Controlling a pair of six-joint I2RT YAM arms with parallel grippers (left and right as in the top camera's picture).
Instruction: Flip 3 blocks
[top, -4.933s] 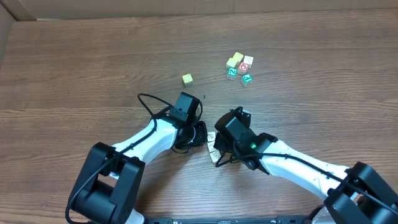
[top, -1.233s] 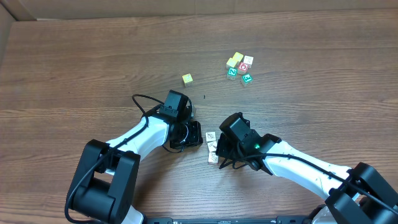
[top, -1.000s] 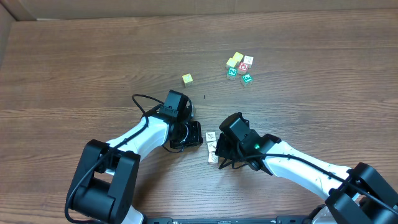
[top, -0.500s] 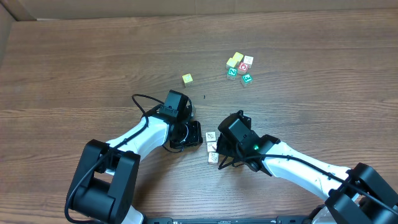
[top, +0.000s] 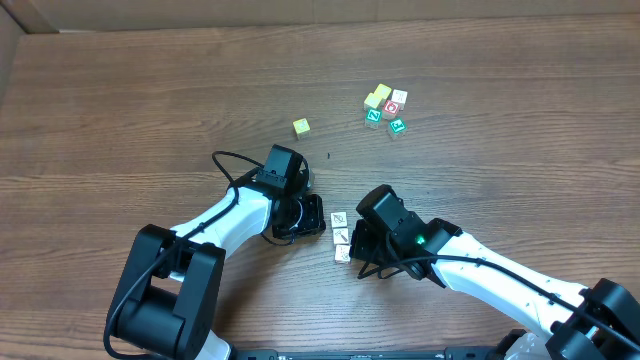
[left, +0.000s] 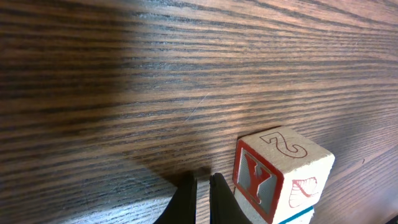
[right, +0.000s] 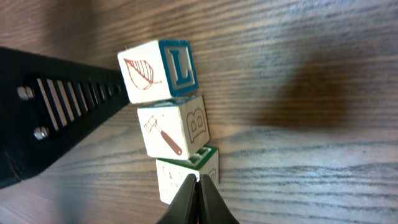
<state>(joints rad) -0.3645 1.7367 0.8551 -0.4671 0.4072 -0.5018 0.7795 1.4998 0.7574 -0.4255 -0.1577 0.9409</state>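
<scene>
left pincer (left: 203, 183), right pincer (right: 198, 186) seemingly crowd blocks (right: 171, 127).

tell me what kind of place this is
Probably a robotics lab bench: a left arm and right arm reach over a wood-grain table with wooden letter blocks set out.
</scene>
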